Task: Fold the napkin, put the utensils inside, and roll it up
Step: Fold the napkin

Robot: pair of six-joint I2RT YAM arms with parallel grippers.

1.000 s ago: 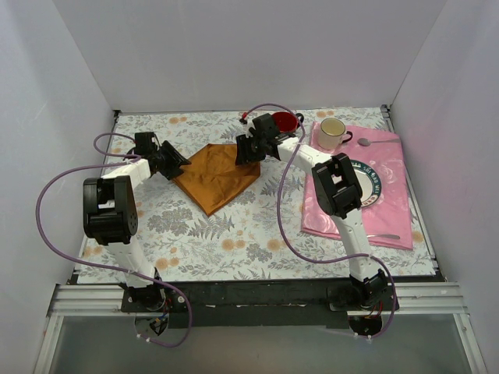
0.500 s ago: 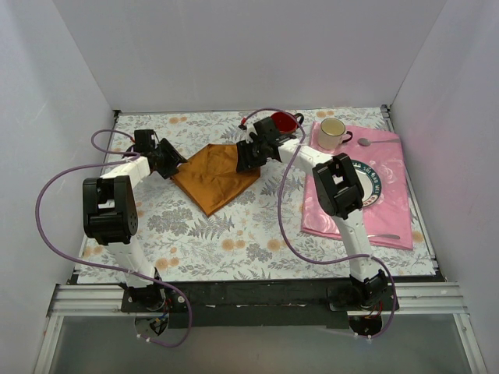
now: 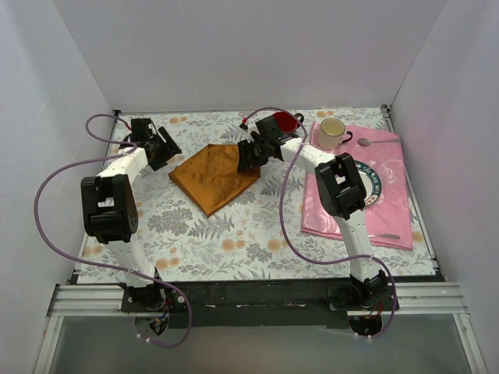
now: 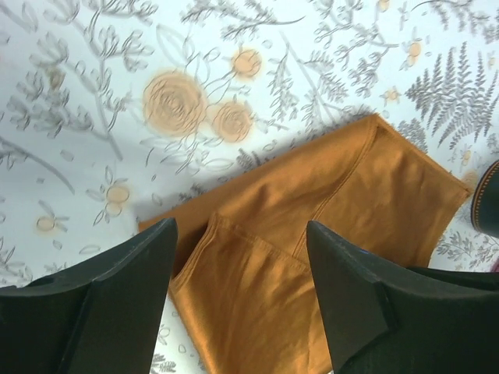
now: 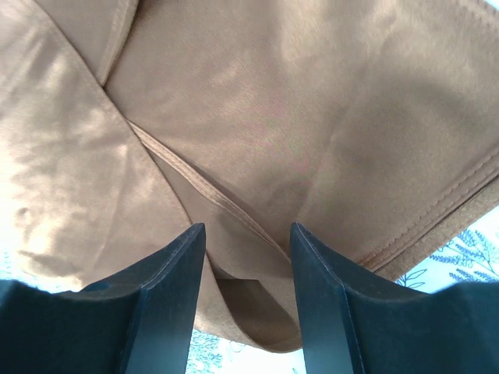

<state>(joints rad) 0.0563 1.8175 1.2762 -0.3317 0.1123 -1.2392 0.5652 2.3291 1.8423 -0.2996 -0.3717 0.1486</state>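
Plainly the napkin [image 3: 214, 177] is a soft, light thing; it lies in the middle of the counter [image 3: 234, 234], doubled over into a rough diamond, creased, with a loose hemmed flap on top. It should drape and slide rather than hold a shape, so a pinch probably has to catch both layers at a corner or along the stitched hem, not the slack middle. The left gripper [image 3: 168, 149] hangs just beyond the napkin's left corner, its fingers [image 4: 117, 304] spread wide and holding nothing. The right gripper [image 3: 248, 157] sits low over the right corner, fingers [image 5: 168, 296] apart astride a raised fold; whether they touch the cloth I cannot tell. One spoon [image 3: 383, 235] rests well apart, on the pink cloth [image 3: 394, 214]; thin, smooth metal, likely slippery.
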